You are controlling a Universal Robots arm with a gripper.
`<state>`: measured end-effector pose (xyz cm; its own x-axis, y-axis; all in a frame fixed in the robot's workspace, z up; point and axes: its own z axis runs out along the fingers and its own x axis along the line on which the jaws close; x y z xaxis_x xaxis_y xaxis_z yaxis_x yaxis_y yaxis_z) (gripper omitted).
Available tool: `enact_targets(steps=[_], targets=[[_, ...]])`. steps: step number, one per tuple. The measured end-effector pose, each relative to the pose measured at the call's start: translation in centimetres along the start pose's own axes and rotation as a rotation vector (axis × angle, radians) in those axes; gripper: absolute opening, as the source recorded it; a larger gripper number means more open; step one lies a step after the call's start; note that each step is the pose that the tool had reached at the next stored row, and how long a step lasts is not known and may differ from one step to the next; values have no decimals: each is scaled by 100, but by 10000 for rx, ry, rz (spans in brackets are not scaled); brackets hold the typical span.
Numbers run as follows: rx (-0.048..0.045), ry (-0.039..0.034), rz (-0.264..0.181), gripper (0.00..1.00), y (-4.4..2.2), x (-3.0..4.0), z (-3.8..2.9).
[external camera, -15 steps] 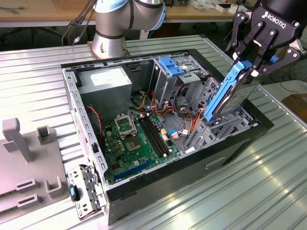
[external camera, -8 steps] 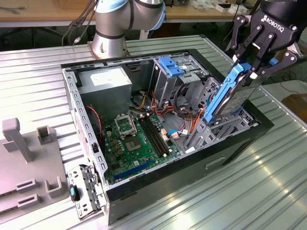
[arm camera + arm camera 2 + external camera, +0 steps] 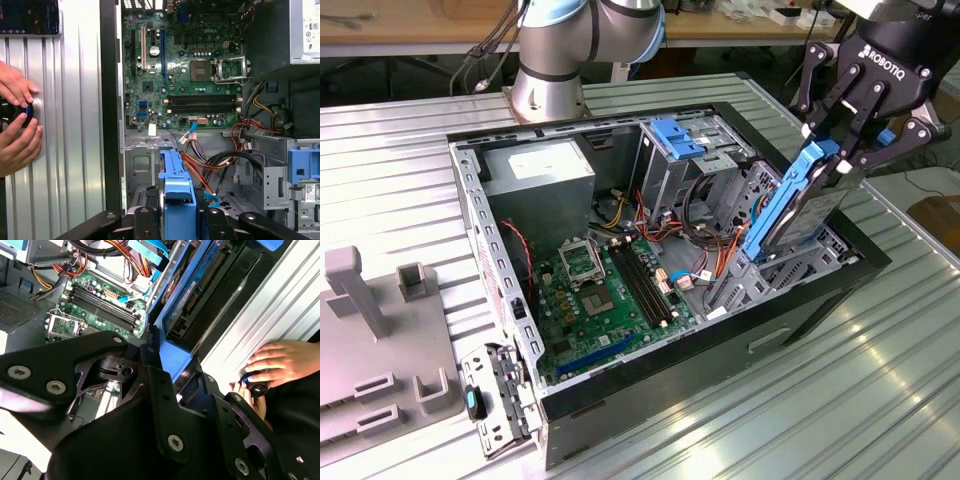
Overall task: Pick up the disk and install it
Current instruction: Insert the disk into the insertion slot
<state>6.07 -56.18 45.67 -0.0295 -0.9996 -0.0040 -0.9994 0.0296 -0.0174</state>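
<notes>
The tool [image 3: 835, 158] clamps the tilted disk [image 3: 788, 208], its lower end hidden inside the case [image 3: 720, 350].

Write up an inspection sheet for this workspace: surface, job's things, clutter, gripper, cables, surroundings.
Surface: ribbed metal table, carrying an open computer case.
Job's things: disk in its blue carrier, tilted, lower end down in the case at the exterior view's right.
Clutter: grey plastic fixtures on the exterior view's left; a metal bracket beside the case.
Gripper: gripper shut on the disk's upper end.
Cables: red, orange and black wires bunched inside the case.
Surroundings: a person's hands on a round control on the table; arm base behind the case.
</notes>
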Motion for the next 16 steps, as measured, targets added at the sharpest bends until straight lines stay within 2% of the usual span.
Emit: enact_targets(steps=[2, 16], targets=[[0, -6, 1, 37, -1, 27, 5], [0, -4, 0, 37, -18, 27, 109]])
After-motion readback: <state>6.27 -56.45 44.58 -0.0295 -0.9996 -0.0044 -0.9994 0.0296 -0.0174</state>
